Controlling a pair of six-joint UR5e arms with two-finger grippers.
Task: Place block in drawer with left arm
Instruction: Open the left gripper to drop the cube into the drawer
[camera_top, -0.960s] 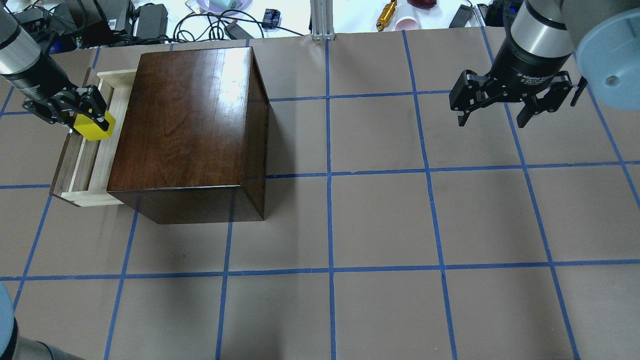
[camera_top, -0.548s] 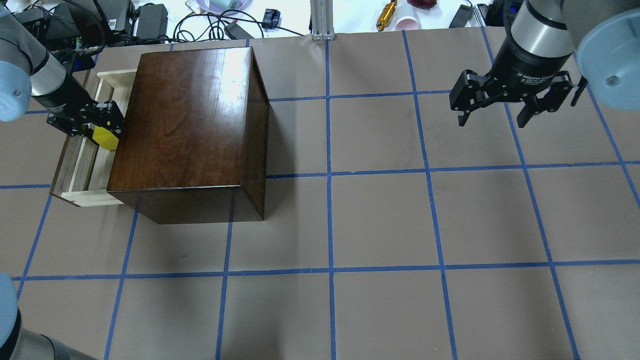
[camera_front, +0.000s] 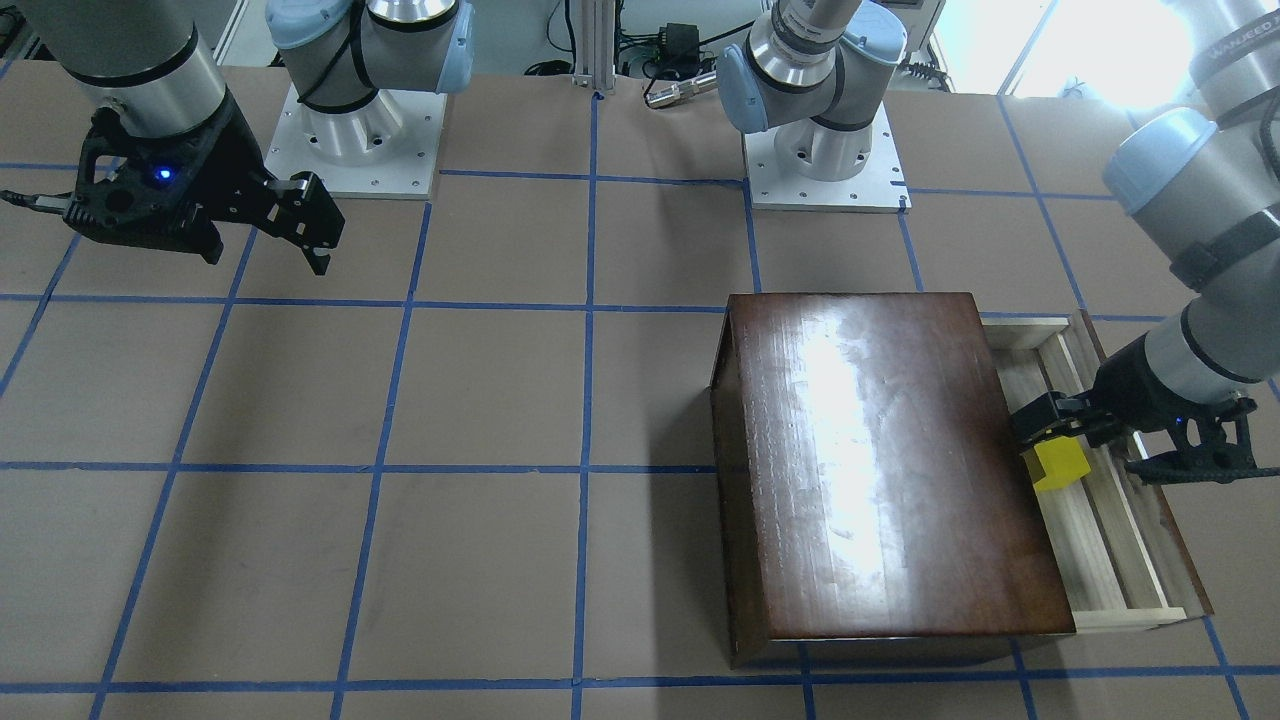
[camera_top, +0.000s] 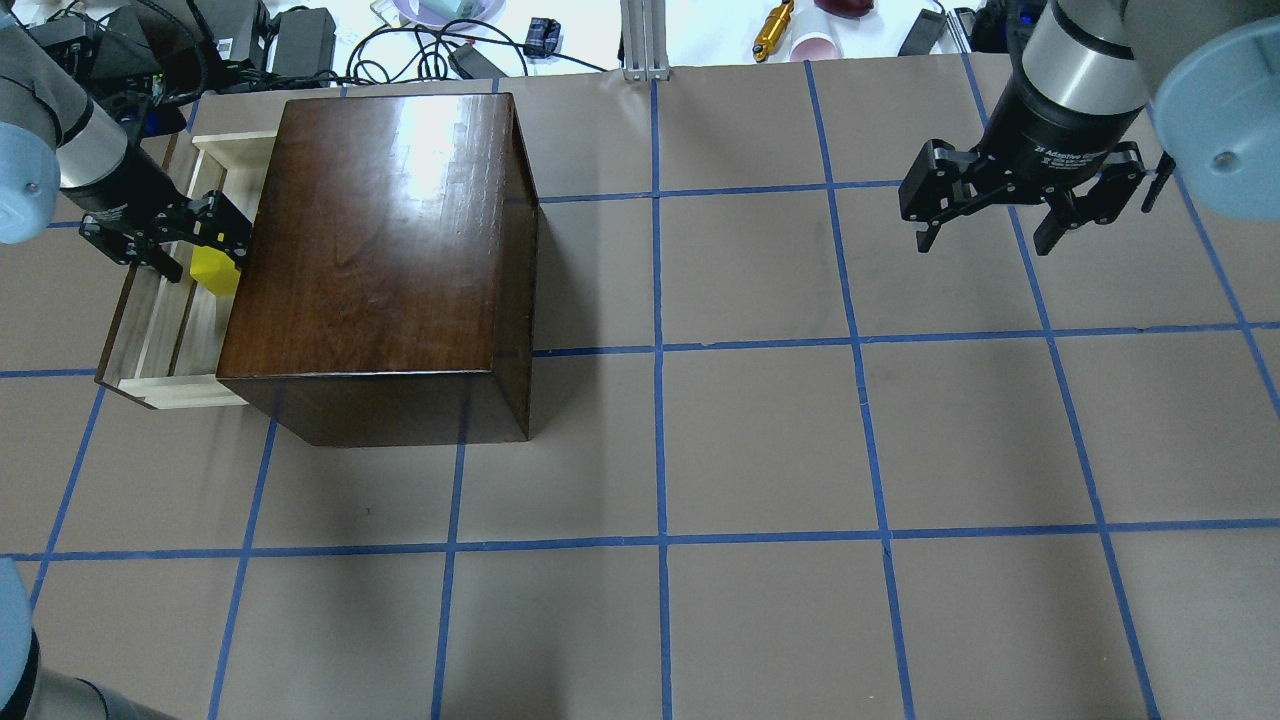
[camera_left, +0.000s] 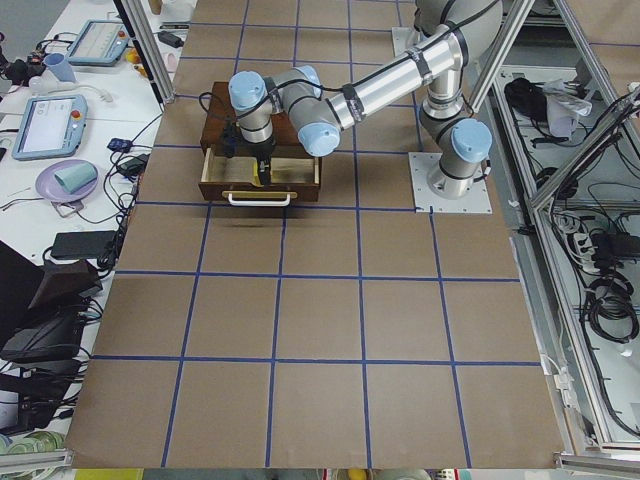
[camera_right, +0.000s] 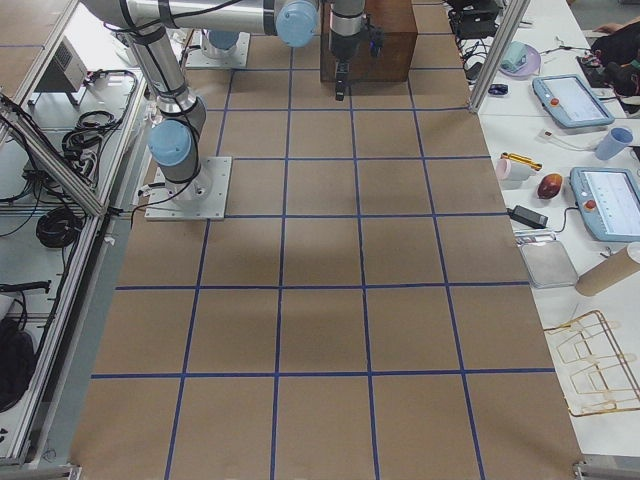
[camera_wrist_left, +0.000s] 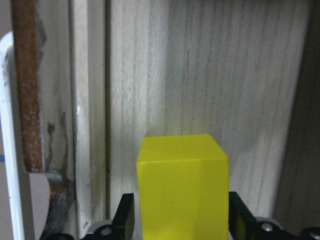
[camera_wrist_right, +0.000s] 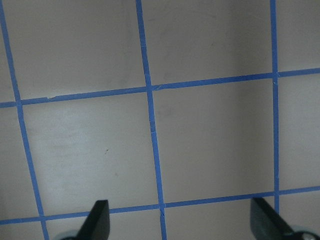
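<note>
The yellow block (camera_top: 214, 271) is between the fingers of my left gripper (camera_top: 205, 262), low inside the open drawer (camera_top: 160, 330) and close against the dark-brown cabinet (camera_top: 380, 250). In the left wrist view the block (camera_wrist_left: 182, 185) sits between the two fingers (camera_wrist_left: 125, 215) over the pale drawer floor (camera_wrist_left: 200, 75). I cannot tell if it touches the floor. In the front-facing view the block (camera_front: 1060, 465) is in the drawer (camera_front: 1100, 520) beside the cabinet (camera_front: 880, 460). My right gripper (camera_top: 985, 240) is open and empty above the table at the far right, and its wrist view (camera_wrist_right: 182, 225) shows only taped paper.
Cables and power adapters (camera_top: 300, 40) and an aluminium post (camera_top: 645, 40) line the table's far edge. The arm bases (camera_front: 350, 130) stand on the robot's side. The drawer's white pull (camera_left: 258, 200) faces the table's left end. Side tables hold tablets (camera_right: 570, 100).
My left gripper has carried the block down into the drawer and toward the cabinet. The cabinet and drawer look slightly shifted. The right arm has not moved.
</note>
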